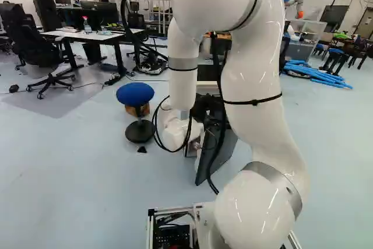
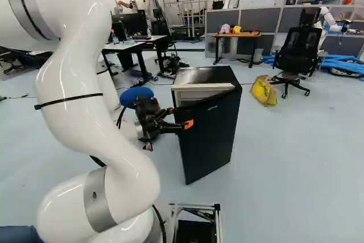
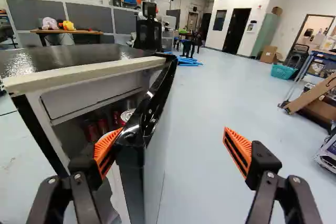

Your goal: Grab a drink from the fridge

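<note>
Fridge: my base's twelve o'clock, its top (image 2: 199, 74) dark and shiny, its door (image 2: 209, 140) ajar.
Gripper (image 2: 180, 117): spread wide, grasping nothing; I have one finger inside the door's edge, the other outside, apart from it.
Drinks: red cans (image 3: 97, 128) inside the fridge, at my gripper's eleven o'clock, beyond the inner finger.
Stool (image 1: 135, 93): blue-seated, my base's eleven o'clock.
Yellow bag (image 2: 264, 90): floor, one o'clock.
</note>
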